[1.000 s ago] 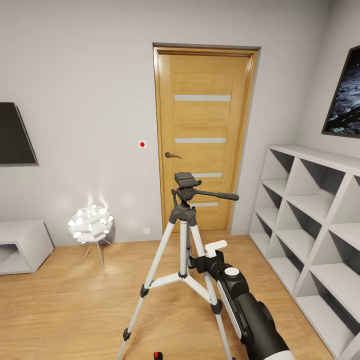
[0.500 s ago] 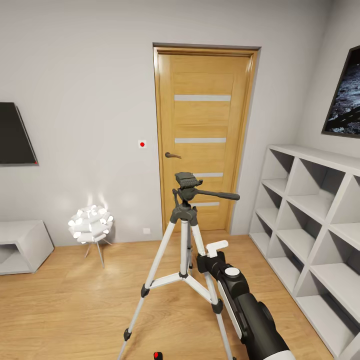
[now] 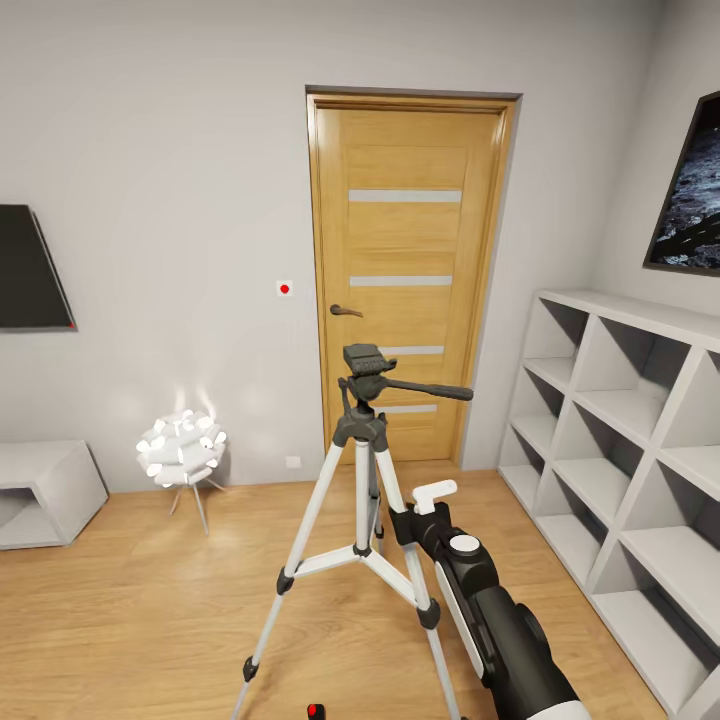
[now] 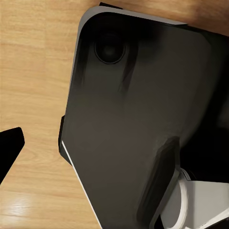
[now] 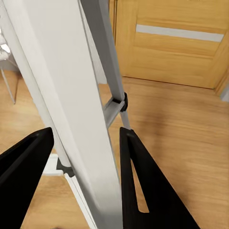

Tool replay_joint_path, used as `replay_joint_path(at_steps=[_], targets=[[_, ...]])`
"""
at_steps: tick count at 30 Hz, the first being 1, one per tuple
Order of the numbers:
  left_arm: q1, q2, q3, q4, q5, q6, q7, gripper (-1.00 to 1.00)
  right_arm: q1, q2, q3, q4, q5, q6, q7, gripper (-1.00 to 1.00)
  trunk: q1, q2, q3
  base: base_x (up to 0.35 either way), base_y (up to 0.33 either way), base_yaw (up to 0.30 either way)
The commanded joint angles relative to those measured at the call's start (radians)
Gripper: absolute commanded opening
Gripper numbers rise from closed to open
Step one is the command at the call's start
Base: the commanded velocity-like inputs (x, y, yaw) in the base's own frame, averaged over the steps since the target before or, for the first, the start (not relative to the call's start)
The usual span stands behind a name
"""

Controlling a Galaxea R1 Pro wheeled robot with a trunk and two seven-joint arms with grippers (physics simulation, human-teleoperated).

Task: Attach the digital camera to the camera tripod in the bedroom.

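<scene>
The camera tripod (image 3: 362, 470) stands on the wood floor in front of the oak door, its black head (image 3: 366, 365) and pan handle pointing right. My right gripper (image 3: 386, 522) is shut on one silver leg high up. In the right wrist view that leg (image 5: 81, 95) runs between both black fingers (image 5: 143, 191). A small black thing with a red dot (image 3: 315, 711), apparently the digital camera, peeks in at the head view's bottom edge. My left gripper (image 4: 95, 143) hangs open over the robot's dark body (image 4: 133, 95).
The oak door (image 3: 410, 230) is shut behind the tripod. A white cube shelf (image 3: 620, 440) lines the right wall. At the left are a white spiky-ball lamp (image 3: 182, 447), a low white cabinet (image 3: 40, 490) and a black wall TV (image 3: 30, 268).
The tripod has shifted slightly left in my right gripper's hold, after a small nudge right half a second ago. The camera has not moved.
</scene>
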Motion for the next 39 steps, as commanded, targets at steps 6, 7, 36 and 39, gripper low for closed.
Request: replay_joint_path(at_steps=[6, 7, 36, 39], targets=[[0.001, 0.000, 0.000, -0.002, 0.006, -0.001, 0.000, 1.00, -0.001, -0.001, -0.001, -0.003, 0.015, 0.005, 0.008, -1.00, 0.000, -0.001, -0.001, 0.000, 0.000, 0.000], [0.001, 0.000, 0.000, -0.002, 0.006, -0.001, 0.000, 1.00, -0.001, -0.001, -0.001, -0.005, 0.016, 0.004, 0.008, -1.00, 0.000, -0.001, -0.001, 0.000, 0.000, 0.000], [0.001, 0.000, 0.000, -0.002, 0.006, -0.001, 0.000, 1.00, -0.001, -0.016, -0.002, -0.267, 0.019, 0.069, 0.015, -1.00, 0.000, -0.001, -0.001, 0.000, 0.000, 0.000], [0.001, 0.000, 0.000, -0.002, 0.006, -0.001, -0.001, 1.00, -0.001, -0.016, -0.002, -0.267, 0.019, 0.069, 0.014, -1.00, 0.000, -0.001, -0.001, 0.000, 0.000, 0.000]])
